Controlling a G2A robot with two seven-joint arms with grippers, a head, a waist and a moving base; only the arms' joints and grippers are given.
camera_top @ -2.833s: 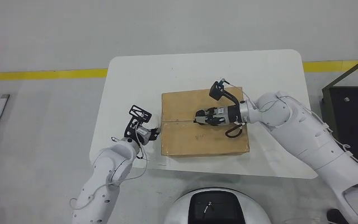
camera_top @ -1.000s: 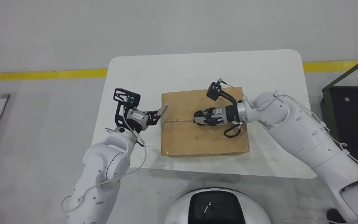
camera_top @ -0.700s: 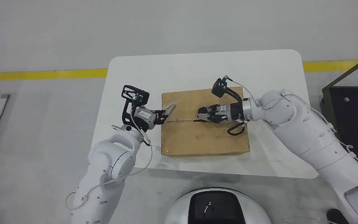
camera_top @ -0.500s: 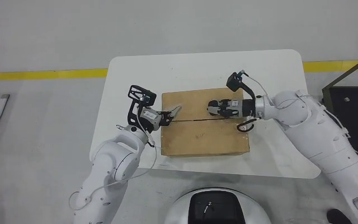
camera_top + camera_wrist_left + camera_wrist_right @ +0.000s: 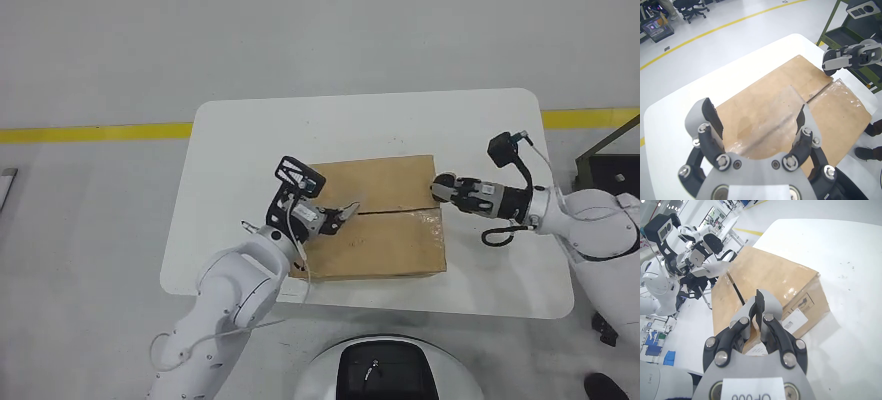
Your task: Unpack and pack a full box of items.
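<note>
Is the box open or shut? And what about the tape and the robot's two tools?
Box: shut, flaps down.
Tape: partly lifted off the box.
Left tool: open, above the box.
Right tool: shut, at the box's edge.

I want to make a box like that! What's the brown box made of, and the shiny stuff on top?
The box looks like cardboard: flat matte brown, with folded flaps meeting at a seam. The shiny stuff is probably clear plastic packing tape: see-through, glossy, wrinkled, catching the light along the seam.
</note>
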